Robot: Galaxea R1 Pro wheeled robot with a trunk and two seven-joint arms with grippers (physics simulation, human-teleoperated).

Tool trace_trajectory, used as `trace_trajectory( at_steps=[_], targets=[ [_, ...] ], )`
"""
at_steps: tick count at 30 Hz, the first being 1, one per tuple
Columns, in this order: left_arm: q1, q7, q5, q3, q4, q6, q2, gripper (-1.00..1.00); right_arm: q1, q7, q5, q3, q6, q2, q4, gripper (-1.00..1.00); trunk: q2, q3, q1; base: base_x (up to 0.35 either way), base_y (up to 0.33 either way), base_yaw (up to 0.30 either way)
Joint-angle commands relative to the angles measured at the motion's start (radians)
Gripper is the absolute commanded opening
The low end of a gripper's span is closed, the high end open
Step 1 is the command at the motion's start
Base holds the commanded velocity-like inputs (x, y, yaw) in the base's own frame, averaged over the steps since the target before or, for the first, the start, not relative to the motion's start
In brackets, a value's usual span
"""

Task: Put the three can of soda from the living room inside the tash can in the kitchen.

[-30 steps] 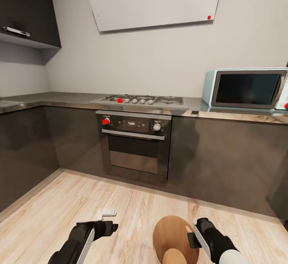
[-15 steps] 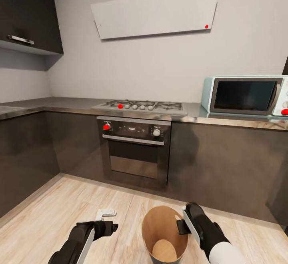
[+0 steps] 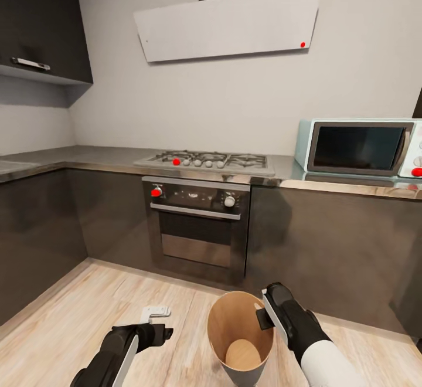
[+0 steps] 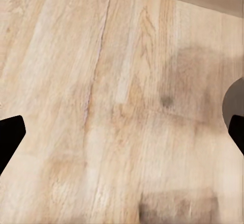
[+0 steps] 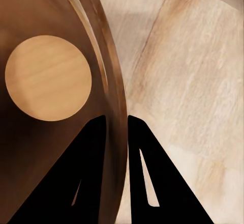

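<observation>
Setting: kitchen, dark grey cabinets point(image 3: 334, 240) across the middle of the head view, light wood floor point(image 3: 88, 311) below.
Bin: one, a round tapered trash can point(image 3: 231, 328) with tan-brown inside, at lower centre of the head view, in front of the oven; its round base point(image 5: 48, 78) showed bare in the right wrist view.
Soda cans: none counted inside the bin.
Right gripper point(image 5: 116, 127): one; fingers narrowly parted and clenched on the bin's rim, one finger inside the wall, one outside. In the head view it sat at the bin's right edge point(image 3: 264, 316).
Left gripper point(image 3: 158, 319): one, at lower left of the head view; black fingertips point(image 4: 9, 137) stood at opposite edges of the left wrist view, spread wide, holding nothing, bare floor between them.
Oven: one point(image 3: 196, 223), centre, two knobs.
Hob: one point(image 3: 205, 159), above the oven on the counter.
Microwave: one point(image 3: 357, 146), right of centre on the counter.
Hood: one point(image 3: 228, 20), upper centre on the wall.
Wall cupboard: one point(image 3: 41, 17), upper left.
</observation>
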Motion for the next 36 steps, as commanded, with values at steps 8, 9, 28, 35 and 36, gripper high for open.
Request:
trace_trajectory(
  at_steps=[8,9,28,35,36],
  targets=[
    [0.000,0.000,0.000,0.001,0.000,0.000,0.001,1.00,-0.003,0.009,-0.027,-0.003,0.007,0.000,-0.053,-1.00,0.056,0.025,-0.031,0.000,0.000,0.000],
    [0.000,0.000,0.000,0.001,0.000,0.000,0.001,1.00,-0.003,0.014,-0.028,-0.004,0.007,0.000,-0.057,-1.00,0.063,0.028,-0.035,0.000,0.000,0.000],
    [-0.001,0.000,0.003,0.009,0.001,-0.002,0.001,1.00,-0.003,0.083,-0.029,0.003,0.007,-0.007,-0.060,-1.00,0.196,0.088,-0.108,0.000,0.000,0.000],
    [-0.002,0.000,0.003,0.012,0.010,-0.003,0.002,1.00,-0.003,0.084,-0.022,0.004,0.007,-0.009,-0.060,-1.00,0.245,0.110,-0.134,0.000,0.000,0.000],
    [-0.002,0.000,0.002,0.013,0.011,-0.003,0.002,1.00,-0.003,0.084,-0.022,0.004,0.007,-0.009,-0.060,-1.00,0.252,0.113,-0.138,0.000,0.000,0.000]
  ],
)
